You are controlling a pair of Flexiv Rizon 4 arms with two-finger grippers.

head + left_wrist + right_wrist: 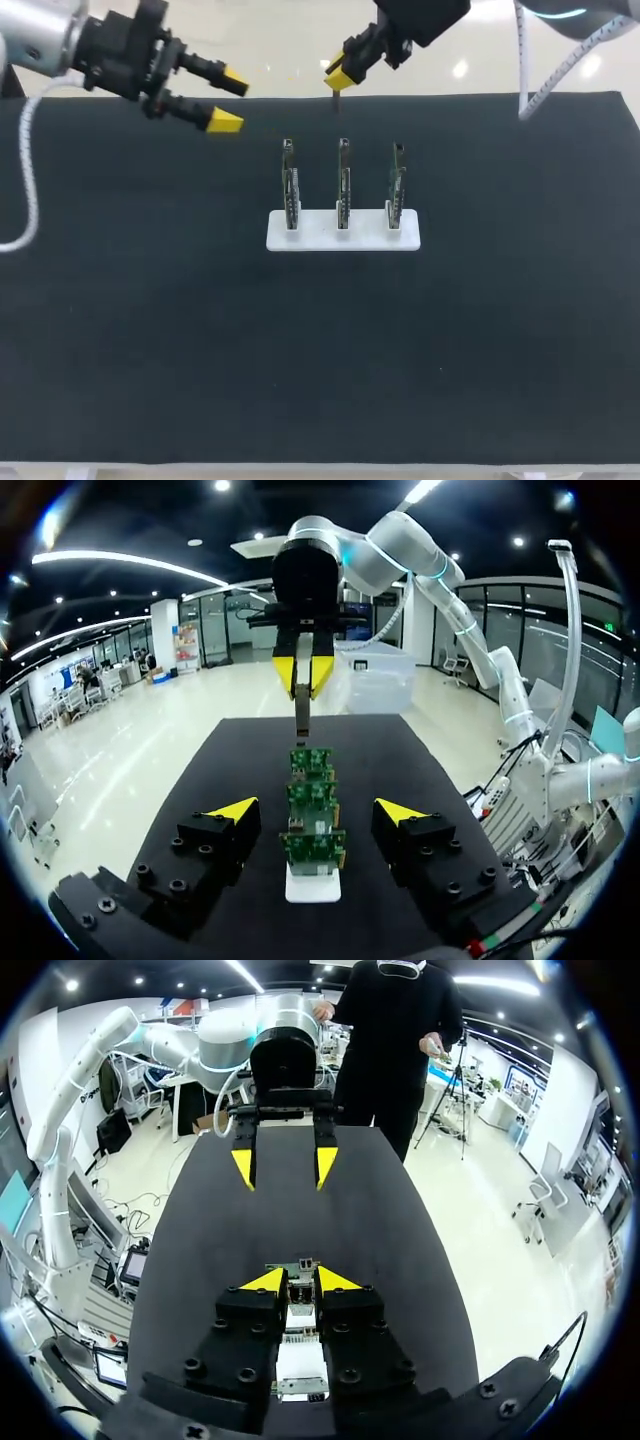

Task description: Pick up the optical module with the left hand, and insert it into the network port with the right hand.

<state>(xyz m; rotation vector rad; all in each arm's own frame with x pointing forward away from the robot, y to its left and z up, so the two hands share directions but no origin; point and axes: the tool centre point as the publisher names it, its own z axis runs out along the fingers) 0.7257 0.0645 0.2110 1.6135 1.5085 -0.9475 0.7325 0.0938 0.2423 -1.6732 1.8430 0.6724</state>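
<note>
Upper left, left gripper is hovering, fingers apart; top centre, right gripper is clamping the optical module above three upright boards on white base.

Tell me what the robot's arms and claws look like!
Both arms are round and silvery-white: the left arm and the right arm, which has a glowing blue ring. Each ends in a black claw, the left claw and the right claw, with two bright yellow tips. A white cable trails from the left arm; a braided white cable hangs by the right.
</note>
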